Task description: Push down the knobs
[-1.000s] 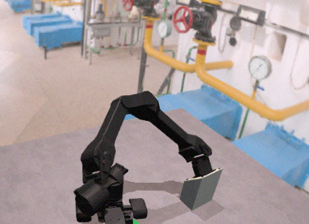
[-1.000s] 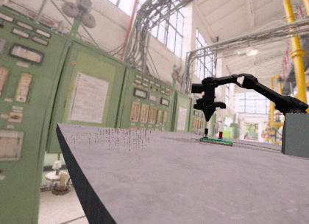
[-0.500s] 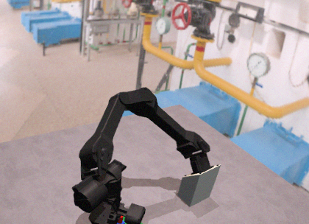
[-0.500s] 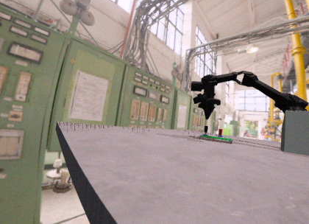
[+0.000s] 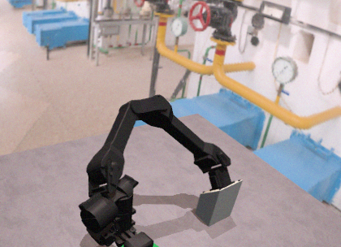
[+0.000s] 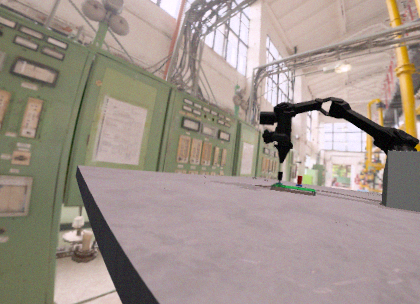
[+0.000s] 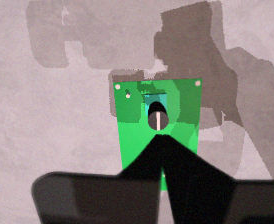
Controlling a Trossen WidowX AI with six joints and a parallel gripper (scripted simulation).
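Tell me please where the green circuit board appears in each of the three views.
Top: only a green sliver of the circuit board at the bottom edge, under the gripper.
Exterior: a thin green strip right of centre, on the table.
Wrist: centre, just beyond the fingertips.
Shared landmark: the shut gripper directly above the board.
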